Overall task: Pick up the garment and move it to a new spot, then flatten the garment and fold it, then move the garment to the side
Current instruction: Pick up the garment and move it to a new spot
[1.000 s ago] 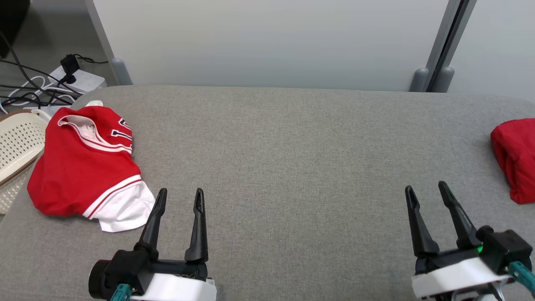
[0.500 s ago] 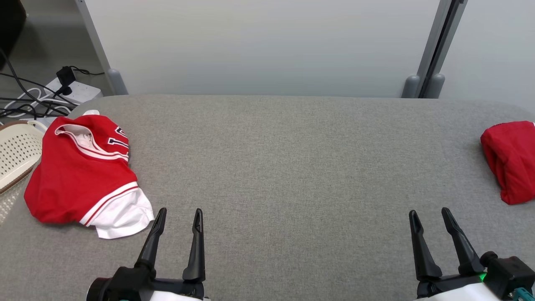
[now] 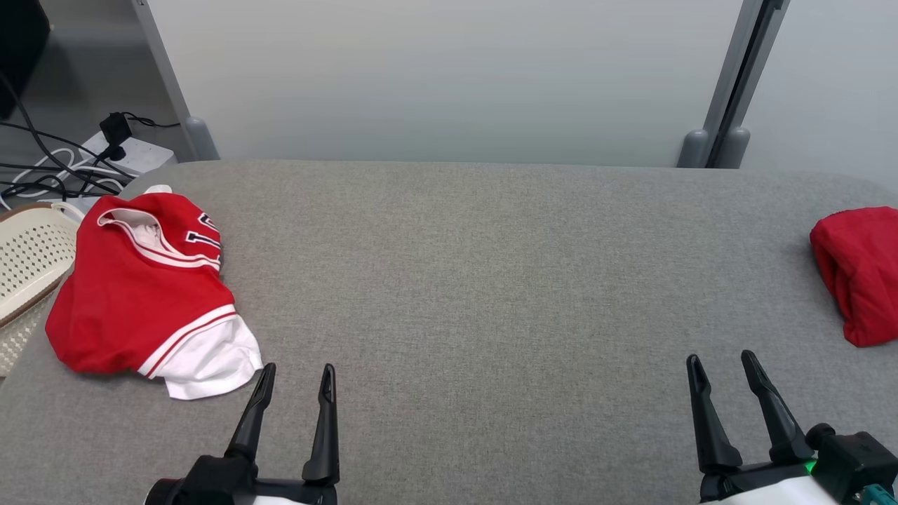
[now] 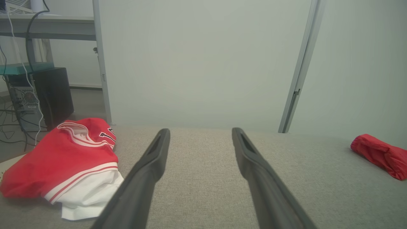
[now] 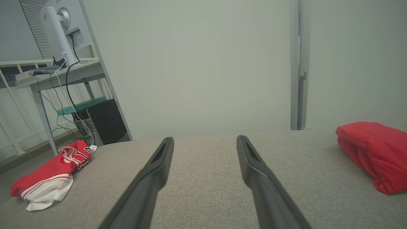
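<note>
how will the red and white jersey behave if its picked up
The red and white jersey lies crumpled in soft folds, so it would likely hang limp. It looks thin, probably light. Pushed on the grey fabric surface, it may bunch rather than slide.

The left claw (image 3: 298, 367) sits at the lower left of the head view. Its two long dark fingers (image 3: 250, 421) are spread apart, pointing up the view and leaning a little to the right. Its black wrist block (image 3: 210, 478) shows at the bottom edge. The right claw (image 3: 720, 356) sits at the lower right, its fingers also parted and leaning a little to the left. Behind them is a black wrist block with a small green light (image 3: 810, 465). The two claws are well apart, tips at about the same height in the view. In each wrist view the claw's own fingers rise from the bottom edge, standing wide with the tips apart.
</note>
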`<state>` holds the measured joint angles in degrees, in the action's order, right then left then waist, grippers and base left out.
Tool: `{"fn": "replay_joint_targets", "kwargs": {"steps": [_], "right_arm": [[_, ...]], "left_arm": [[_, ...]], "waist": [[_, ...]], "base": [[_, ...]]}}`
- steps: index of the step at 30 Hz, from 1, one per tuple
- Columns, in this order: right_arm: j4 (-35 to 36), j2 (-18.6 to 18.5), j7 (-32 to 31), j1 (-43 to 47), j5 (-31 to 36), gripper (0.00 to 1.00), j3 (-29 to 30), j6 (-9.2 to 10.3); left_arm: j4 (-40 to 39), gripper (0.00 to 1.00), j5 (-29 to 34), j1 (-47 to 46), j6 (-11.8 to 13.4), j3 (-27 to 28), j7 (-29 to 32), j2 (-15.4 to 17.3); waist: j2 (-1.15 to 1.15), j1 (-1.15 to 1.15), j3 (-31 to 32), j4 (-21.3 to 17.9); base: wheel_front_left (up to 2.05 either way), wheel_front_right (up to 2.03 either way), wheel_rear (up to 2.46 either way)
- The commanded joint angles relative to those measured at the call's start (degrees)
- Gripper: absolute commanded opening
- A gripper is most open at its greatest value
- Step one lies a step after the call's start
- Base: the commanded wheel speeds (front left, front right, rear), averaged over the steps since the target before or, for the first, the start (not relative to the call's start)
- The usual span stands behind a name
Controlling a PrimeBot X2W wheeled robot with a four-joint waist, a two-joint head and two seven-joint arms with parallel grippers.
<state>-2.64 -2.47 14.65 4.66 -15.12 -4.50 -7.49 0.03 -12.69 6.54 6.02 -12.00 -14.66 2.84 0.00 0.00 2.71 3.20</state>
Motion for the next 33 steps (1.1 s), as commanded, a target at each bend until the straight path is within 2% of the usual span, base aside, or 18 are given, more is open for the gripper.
{"fn": "replay_joint_targets", "kwargs": {"steps": [1,10,24,33], "right_arm": [[1.7,-0.4,0.3,-1.1,-0.3,1.00,-1.4,0.00],[1.7,-0.4,0.3,-0.6,-1.5,1.00,-2.5,0.00],[2.0,-0.4,0.3,0.0,-1.5,1.00,-3.2,0.00],[2.1,-0.4,0.3,0.3,-1.7,1.00,-3.8,0.00]], "left_arm": [[-1.2,1.00,0.6,-1.8,-0.6,2.1,-0.3,0.0],[-1.2,1.00,1.0,-2.0,0.5,2.3,-0.3,0.0],[-1.6,1.00,0.9,-2.3,2.1,2.3,-0.3,0.0],[-1.5,1.00,0.5,-2.4,2.6,2.7,-0.3,0.0]], "waist": [[0.00,0.00,0.0,0.2],[0.00,0.00,0.0,4.1],[0.00,0.00,-0.6,16.0],[0.00,0.00,-0.8,20.9]], "base": [[0.00,0.00,0.00],[0.00,0.00,0.00],[0.00,0.00,0.00],[0.00,0.00,0.00]]}}
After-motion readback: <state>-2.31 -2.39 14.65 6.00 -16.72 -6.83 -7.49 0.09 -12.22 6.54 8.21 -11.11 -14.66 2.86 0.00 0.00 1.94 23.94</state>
